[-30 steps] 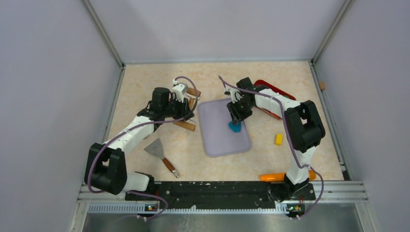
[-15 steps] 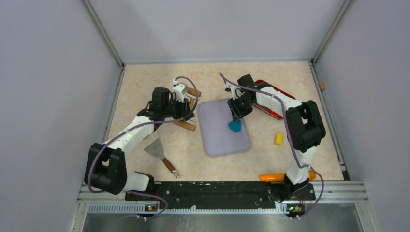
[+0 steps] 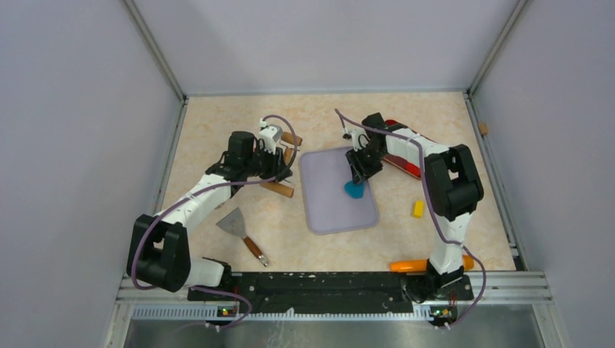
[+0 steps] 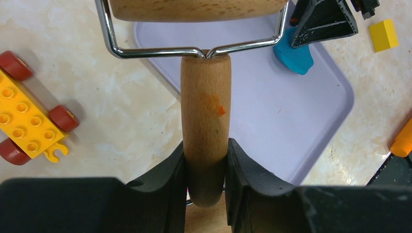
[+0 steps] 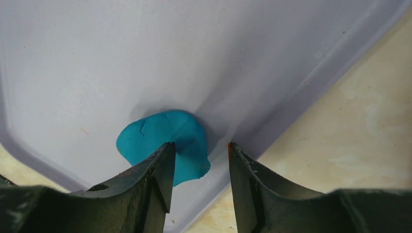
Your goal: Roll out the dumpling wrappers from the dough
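The dough (image 3: pixel 354 190) (image 5: pixel 165 141) is a small teal lump, partly flattened, near the right edge of the lavender mat (image 3: pixel 330 199) (image 5: pixel 145 58). My right gripper (image 3: pixel 358 174) (image 5: pixel 199 148) hovers just over it, open, with the lump's right part showing below the gap between the fingers and nothing pinched. My left gripper (image 3: pixel 281 165) (image 4: pixel 205 145) sits left of the mat, shut on the wooden handle (image 4: pixel 206 107) of the roller. The roller's barrel (image 4: pixel 194 7) hangs in a wire yoke over the mat's left edge. No dumpling wrappers show.
A metal scraper with a wooden handle (image 3: pixel 241 228) lies near the left arm. A yellow block (image 3: pixel 418 209) and an orange tool (image 3: pixel 410 265) lie right of the mat, with a red tray (image 3: pixel 407 151) under the right arm. A yellow toy car (image 4: pixel 29 124) sits left of the roller.
My right gripper has moved a little sideways and down, just over the dough, with the lump still on the mat. The left arm and roller have not moved.
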Robot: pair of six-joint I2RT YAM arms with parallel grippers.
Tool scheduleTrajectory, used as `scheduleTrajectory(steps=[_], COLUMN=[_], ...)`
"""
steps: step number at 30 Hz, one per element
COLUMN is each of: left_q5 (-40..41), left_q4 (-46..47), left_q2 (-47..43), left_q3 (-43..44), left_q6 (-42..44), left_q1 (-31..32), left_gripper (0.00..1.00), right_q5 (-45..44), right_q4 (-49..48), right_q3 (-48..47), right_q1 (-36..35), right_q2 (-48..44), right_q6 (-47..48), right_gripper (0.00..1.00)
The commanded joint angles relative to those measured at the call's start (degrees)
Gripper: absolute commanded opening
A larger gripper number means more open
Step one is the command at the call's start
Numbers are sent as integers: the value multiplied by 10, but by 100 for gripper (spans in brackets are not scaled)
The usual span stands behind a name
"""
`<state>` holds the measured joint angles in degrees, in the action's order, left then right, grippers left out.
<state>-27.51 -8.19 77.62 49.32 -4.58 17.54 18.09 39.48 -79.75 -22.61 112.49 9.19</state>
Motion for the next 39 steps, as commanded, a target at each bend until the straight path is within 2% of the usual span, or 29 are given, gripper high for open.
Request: scheduleTrajectory(steps=[1,4,13,29,39], left_q5=[-11,-12,-12,28,27], left_q4=[35,40,46,46,46], left_q2=[-18,-16,-16,-19,-22], left_q3=[-3,-3,-9,-10,-14], left_q6=[0,0,-2,-10,-13], left_q1=[-3,-3,-3,-14,-17], left_gripper=[0,0,0,0,0], right_q5=[69,97,99,153,156], right_q4=[33,35,34,51,30], right_q3=[-24,-13,-9,-11,-42], right_q1=[12,12,11,-63,-65], right_q2=[4,-1,-17,-95,-44], right_q6=[13,12,10,7,-4], right_gripper=[43,39,12,12,12])
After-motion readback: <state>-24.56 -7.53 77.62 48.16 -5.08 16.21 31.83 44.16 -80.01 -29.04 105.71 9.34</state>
